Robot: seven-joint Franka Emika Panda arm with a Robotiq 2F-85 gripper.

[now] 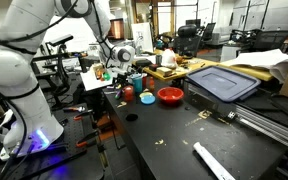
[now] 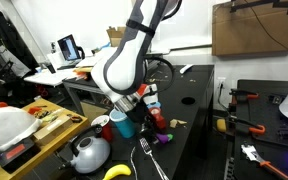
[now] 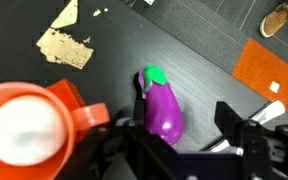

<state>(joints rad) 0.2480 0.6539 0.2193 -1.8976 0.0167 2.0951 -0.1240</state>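
In an exterior view, the white robot arm (image 1: 19, 75) bends over the dark table (image 1: 174, 135). Its gripper (image 1: 124, 78) hangs low above a small bunch of things, with a red bowl (image 1: 170, 96) and a blue cup (image 1: 147, 97) just beside it. From here I cannot tell how the gripper's fingers stand, and the eggplant is too small to pick out. In an exterior view, the gripper (image 2: 136, 108) points down right by the blue cup (image 2: 124, 126). A silver kettle (image 2: 89, 153) and a yellow banana (image 2: 117, 172) sit near it. The wrist view shows the most. A purple toy eggplant (image 3: 162, 105) with a green top lies flat on the table (image 3: 214, 45). It is near an orange cup (image 3: 29, 125) with something white in it. The gripper (image 3: 176, 130) is spread wide, with one finger on each side of the eggplant, and there is a clear gap next to at least one finger. So nothing is pinched and nothing is lifted. The eggplant rests on the table between the fingers.
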